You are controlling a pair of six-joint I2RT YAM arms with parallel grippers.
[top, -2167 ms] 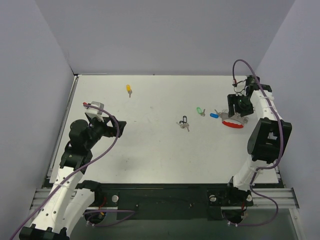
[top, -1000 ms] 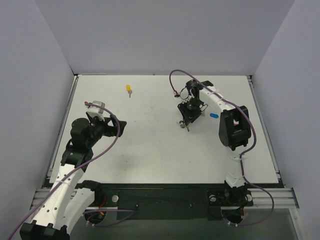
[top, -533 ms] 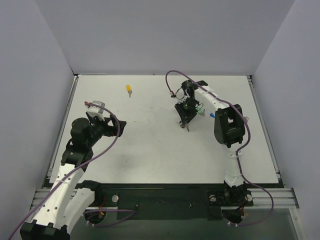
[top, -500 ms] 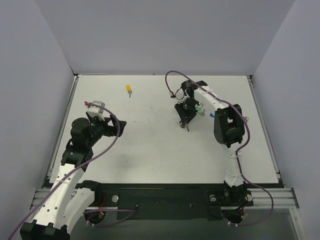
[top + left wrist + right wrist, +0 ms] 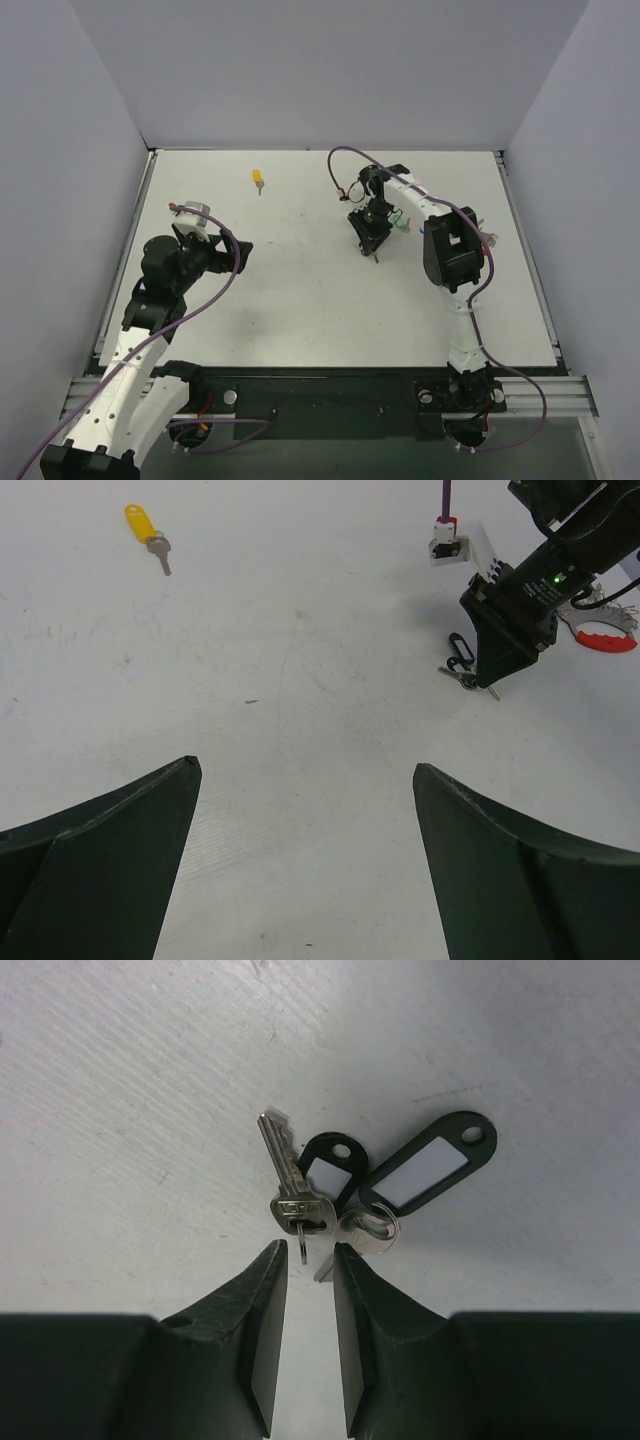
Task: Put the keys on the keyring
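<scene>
top view, right pincer: the right gripper [image 5: 372,238] points down at mid-table, right of centre of the frame, over the black-tagged key [image 5: 377,255].
top view, left pincer: the left gripper [image 5: 240,247] hangs at the left of the frame, well apart from every key.
top view, other keys: the yellow key [image 5: 258,179] lies at upper centre-left; the green key [image 5: 400,222] is just right of the right gripper.
top view, nearer arm: the right, by far.
left wrist view, pincer state: the left gripper [image 5: 305,768] is spread wide and holds nothing.
left wrist view, keyring: the red keyring [image 5: 605,640] lies flat at the right edge, near the right arm's far side and apart from the black-tagged key [image 5: 458,665].
right wrist view, pincer state: the right gripper [image 5: 305,1250] is narrow, with a slim gap between the tips; a thin wire loop shows in the gap. i cannot tell that it is pinched.
right wrist view, key position: the black-tagged key [image 5: 290,1185] lies just above the fingertips in the frame, centre-left.
right wrist view, long axis: head by the tips, blade running up and slightly left, away from the fingers.
right wrist view, neighbour: a larger black-rimmed tag [image 5: 425,1170] touches the bunch at upper right.
change, right arm: about two seconds ago it stood over the red keyring at the right of the table; it has since swung to the centre and its jaws have narrowed.
change, left arm: as it was.
</scene>
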